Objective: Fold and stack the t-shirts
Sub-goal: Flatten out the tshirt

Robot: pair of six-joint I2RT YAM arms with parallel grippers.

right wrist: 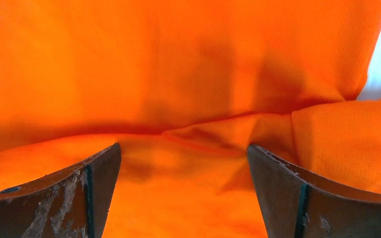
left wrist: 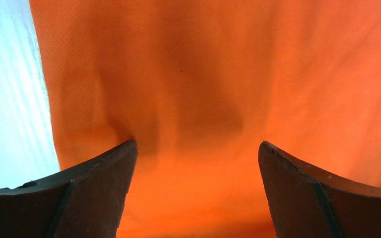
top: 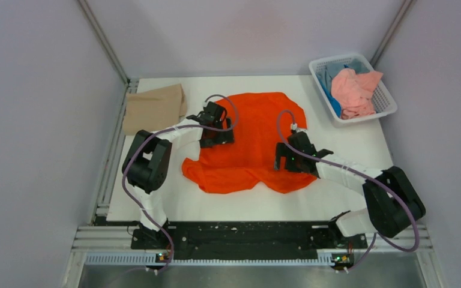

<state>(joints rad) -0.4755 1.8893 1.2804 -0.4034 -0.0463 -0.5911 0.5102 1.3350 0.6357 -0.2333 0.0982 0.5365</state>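
Observation:
A bright orange t-shirt (top: 253, 135) lies spread over the middle of the white table (top: 360, 144), rumpled along its near edge. My left gripper (top: 217, 137) hovers over its left side, jaws wide open with only orange cloth (left wrist: 198, 99) beneath them. Over the shirt's right side my right gripper (top: 288, 161) is open too, above a raised fold (right wrist: 213, 134) in the fabric. A tan-beige t-shirt (top: 153, 108) lies folded at the back left. Salmon-pink (top: 354, 91) and blue (top: 332, 101) t-shirts are heaped in the basket.
A white lattice basket (top: 386, 102) stands at the back right corner of the table. Grey walls and metal frame posts close in the table on three sides. Both arm bases sit on the black rail (top: 246, 237) at the near edge.

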